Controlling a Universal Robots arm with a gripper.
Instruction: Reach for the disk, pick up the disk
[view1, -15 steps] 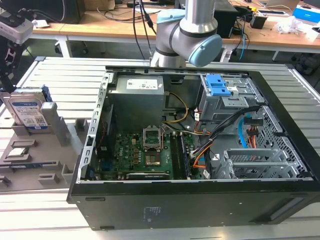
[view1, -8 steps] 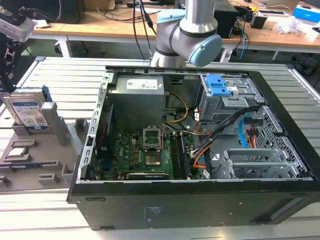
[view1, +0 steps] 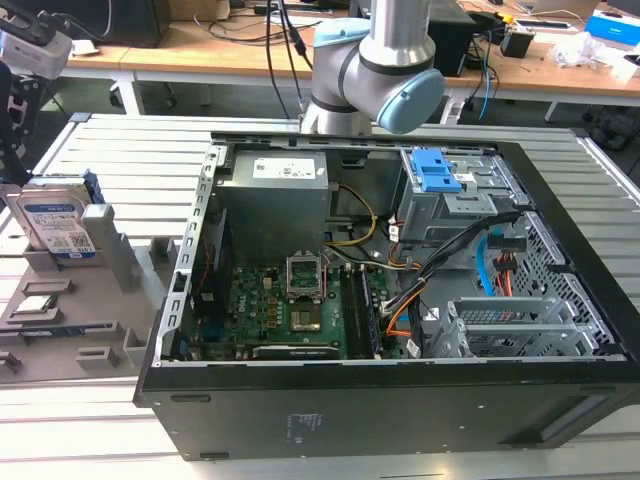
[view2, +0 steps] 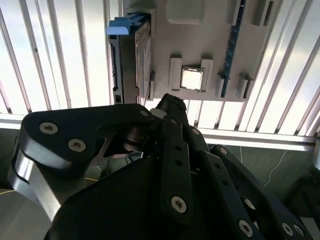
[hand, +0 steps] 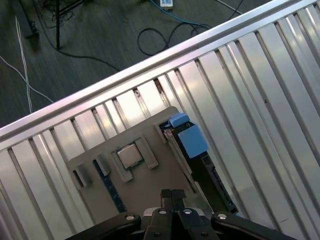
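Note:
The disk (view1: 55, 222) stands on edge in a slot of a grey fixture plate (view1: 60, 320) at the exterior view's left. It is silver-grey with a white-and-blue label and sits in a blue plastic frame. In both wrist views I see it edge-on, with the blue frame end at the disk (view2: 131, 60) and at the disk (hand: 191, 145). My gripper (view1: 12, 150) hangs just above and slightly to the exterior view's left of the disk, apart from it. The black fingers meet in the gripper (hand: 172, 194) and in the gripper (view2: 169, 102). They look shut with nothing between them.
A processor chip (hand: 131, 156) and a memory stick (view2: 235, 40) also lie on the fixture plate. An open computer case (view1: 400, 300) stands to the exterior view's right, with a blue bracket (view1: 436, 172) on its drive cage. Everything rests on a slatted metal table (view1: 120, 150).

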